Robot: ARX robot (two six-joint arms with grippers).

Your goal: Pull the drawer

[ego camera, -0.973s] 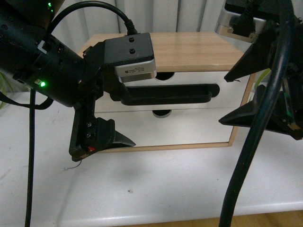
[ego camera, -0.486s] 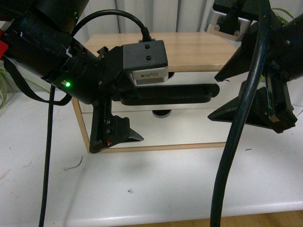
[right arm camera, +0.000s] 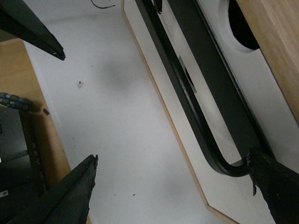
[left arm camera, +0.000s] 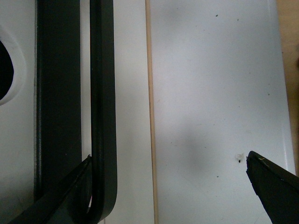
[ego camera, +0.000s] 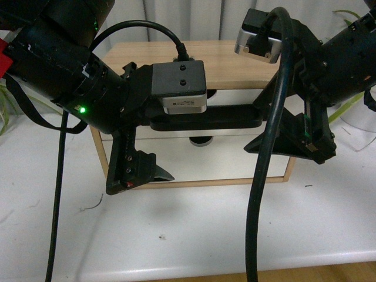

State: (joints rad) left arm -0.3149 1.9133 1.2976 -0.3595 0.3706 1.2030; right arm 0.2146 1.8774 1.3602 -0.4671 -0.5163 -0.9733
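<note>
The drawer is the upper one in a wooden cabinet, white-fronted, with a half-round notch and a long black bar handle. My left gripper is open at the handle's left end. In the left wrist view the handle runs just inside one fingertip, and the other finger hangs over the table. My right gripper is open at the handle's right end. In the right wrist view the bent end of the handle lies against one finger; the gripper holds nothing.
Below sits a plain white drawer front without a handle. The cabinet stands on a white table whose front edge is near me. Thick black cables hang from both arms. Plant leaves and a curtain are behind.
My right gripper has swung left, to the handle's right end. My left gripper has shifted slightly right and stays at the left end. Both remain open.
</note>
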